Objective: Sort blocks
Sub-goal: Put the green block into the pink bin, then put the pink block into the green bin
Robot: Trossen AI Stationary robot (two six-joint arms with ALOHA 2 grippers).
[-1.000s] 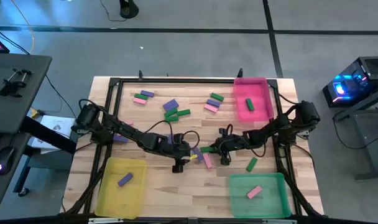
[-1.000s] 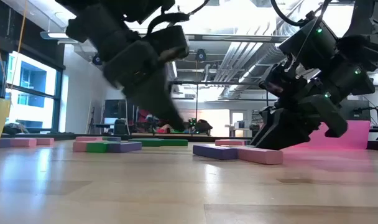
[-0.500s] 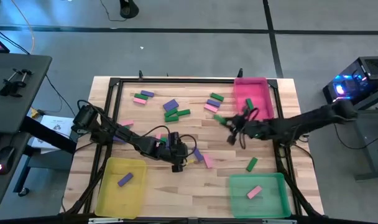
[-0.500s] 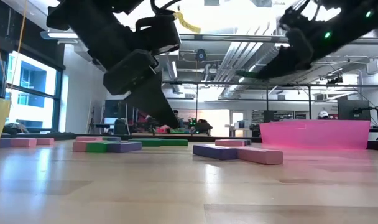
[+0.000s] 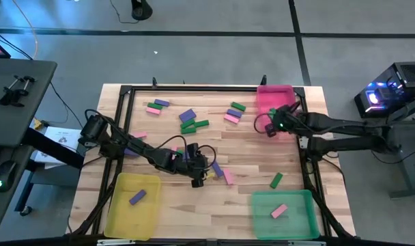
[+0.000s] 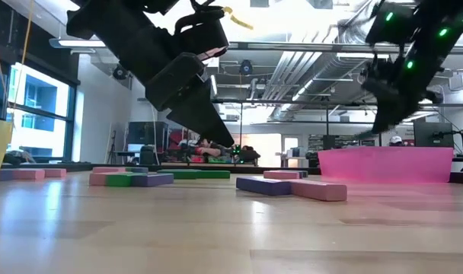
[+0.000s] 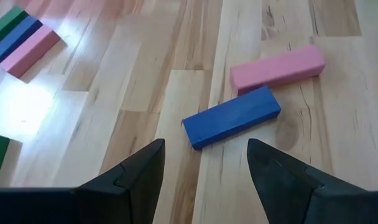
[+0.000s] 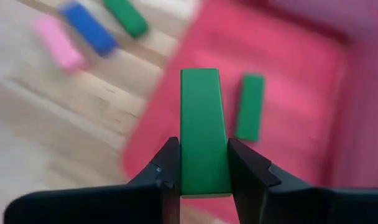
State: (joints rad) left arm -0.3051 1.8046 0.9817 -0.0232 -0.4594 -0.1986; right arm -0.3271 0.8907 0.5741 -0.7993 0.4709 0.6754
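since a second ago my right gripper (image 8: 203,163) has swung from mid-table to over the pink tray (image 5: 267,102), clamped on a green block (image 8: 203,130); release looks next. farther off, my left gripper (image 7: 204,165) hovers, fingers apart, above purple block (image 7: 231,117).

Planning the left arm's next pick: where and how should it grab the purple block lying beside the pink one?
Grip the purple block across its narrow width at mid-length, coming straight down. It lies flat, long sides mostly free; only one corner meets the pink block. The open left claw hovers above it.
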